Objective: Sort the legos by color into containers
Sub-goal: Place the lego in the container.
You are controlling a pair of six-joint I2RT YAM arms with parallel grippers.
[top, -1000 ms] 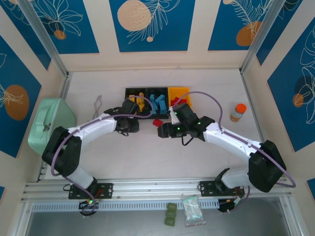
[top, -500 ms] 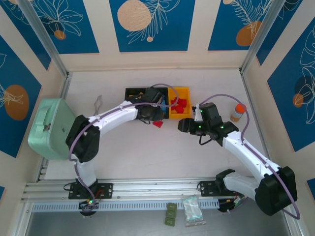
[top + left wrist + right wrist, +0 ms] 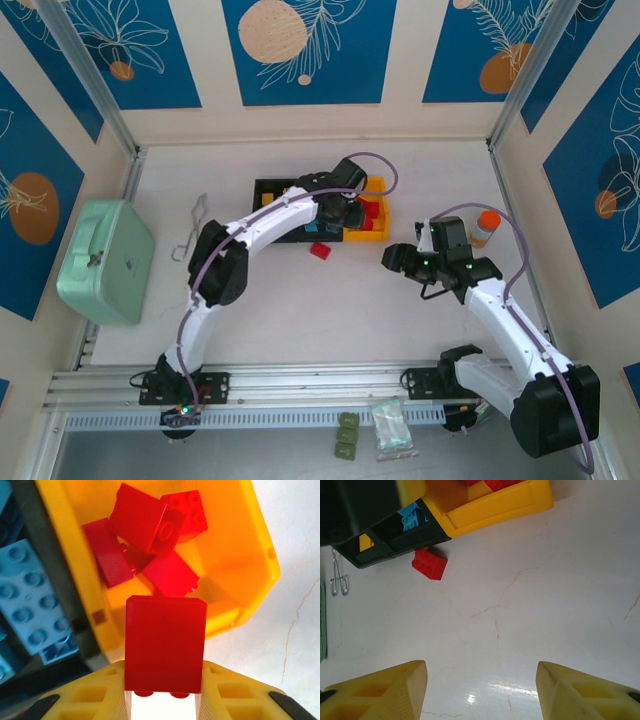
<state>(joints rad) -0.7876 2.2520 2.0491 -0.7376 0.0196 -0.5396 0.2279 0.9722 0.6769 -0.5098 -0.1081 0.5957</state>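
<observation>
- Over the yellow plastic bin (image 3: 250, 555), your left claw (image 3: 164, 702) is clamped on a red studded plastic brick (image 3: 165, 645); more red bricks (image 3: 150, 525) lie inside.
- Your right claw (image 3: 481, 690) hangs with its jaws apart, holding nothing, above the white surface (image 3: 545, 605).
- One loose red brick (image 3: 429, 564) lies just beside the black bin (image 3: 380, 545).

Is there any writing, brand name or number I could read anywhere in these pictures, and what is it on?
No text can be read here.
On the small bottle with an orange cap: a label, too small to read.
On the light blue studded plastic bricks: any marks on the studs are too blurred to read.
On the blue wall panels: leaf and circle drawings, no words.
</observation>
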